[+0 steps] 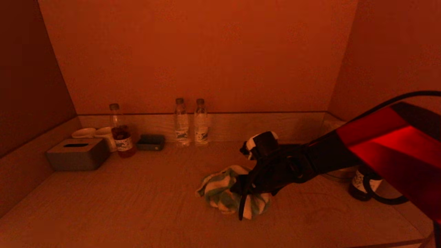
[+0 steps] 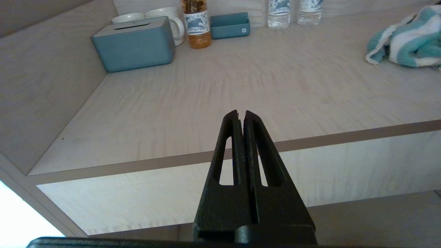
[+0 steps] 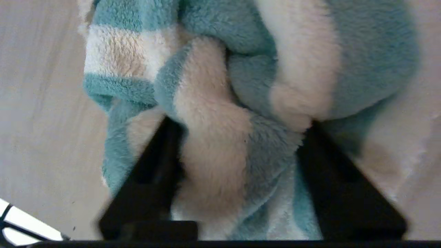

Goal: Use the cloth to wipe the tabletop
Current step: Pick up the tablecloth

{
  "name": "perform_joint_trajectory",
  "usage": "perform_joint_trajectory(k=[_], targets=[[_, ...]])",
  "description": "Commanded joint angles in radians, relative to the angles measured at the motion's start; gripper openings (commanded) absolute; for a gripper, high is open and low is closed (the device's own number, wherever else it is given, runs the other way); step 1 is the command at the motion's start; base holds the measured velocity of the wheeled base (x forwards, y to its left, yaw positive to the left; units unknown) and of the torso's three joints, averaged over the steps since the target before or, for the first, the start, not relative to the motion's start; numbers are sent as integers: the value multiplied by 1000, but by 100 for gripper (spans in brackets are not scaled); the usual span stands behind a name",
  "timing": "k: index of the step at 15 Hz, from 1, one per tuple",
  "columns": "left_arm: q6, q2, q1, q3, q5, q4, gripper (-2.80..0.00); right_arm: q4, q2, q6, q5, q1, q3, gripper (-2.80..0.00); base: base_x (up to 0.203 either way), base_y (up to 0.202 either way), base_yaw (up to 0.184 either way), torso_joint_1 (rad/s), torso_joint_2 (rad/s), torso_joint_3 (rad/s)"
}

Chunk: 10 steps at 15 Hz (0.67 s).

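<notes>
A teal-and-white striped cloth lies bunched on the light wood tabletop, near the middle and slightly right. My right gripper reaches in from the right and presses down onto it. In the right wrist view the cloth fills the space between the two black fingers, and the gripper is closing on a thick fold. My left gripper is shut and empty, parked below the table's front edge and out of the head view. From there the cloth shows at the far right.
Along the back wall stand a tissue box, two white cups, a tea bottle, a small tray and two water bottles. A dark bottle stands at the right under my arm. Walls close in three sides.
</notes>
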Motion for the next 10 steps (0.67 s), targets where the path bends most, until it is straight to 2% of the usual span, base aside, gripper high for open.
perform_joint_trajectory(k=[1,6,10], targets=[[1,0,0,0,0,0,-280,0,1,2,-27,1,-1,-280,0,0,0,0,0,0],[1,0,1,0,0,0,-280,-4,4,7,-26,-10,-11,-280,0,0,0,0,0,0],[1,0,0,0,0,0,-280,0,4,45,-31,-101,-64,-280,0,0,0,0,0,0]])
